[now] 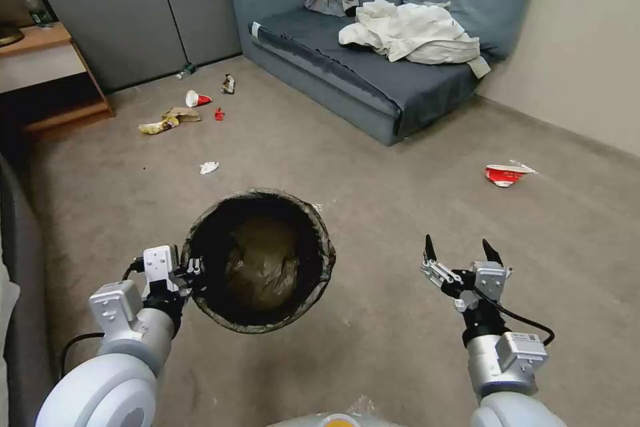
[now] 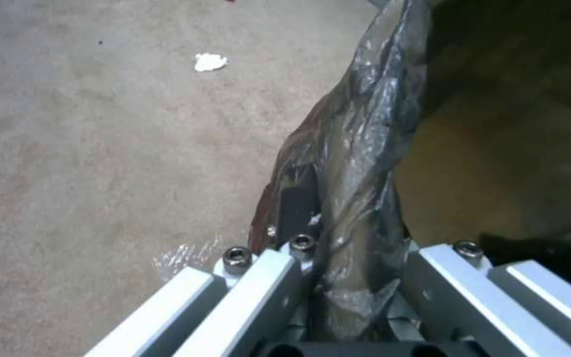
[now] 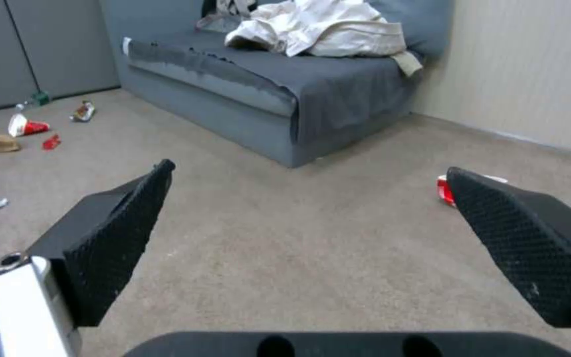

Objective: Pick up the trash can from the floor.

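Note:
The trash can [image 1: 259,260] is a round bin lined with a crinkled black bag, seen from above with brownish crumpled stuff inside. It hangs tilted over the floor [image 1: 373,213], held at its left rim. My left gripper [image 1: 191,271] is shut on that bag-covered rim [image 2: 355,208], one finger outside and one inside the can. My right gripper [image 1: 460,253] hovers to the can's right, open and empty, its black fingertips [image 3: 120,238] spread wide above bare carpet.
A grey sofa [image 1: 373,80] with heaped clothes stands at the back right. Litter lies on the carpet: a red-white carton [image 1: 505,175], a white scrap [image 1: 209,167], cups and wrappers [image 1: 180,113] near the back wall. A wooden shelf unit [image 1: 47,80] stands at the left.

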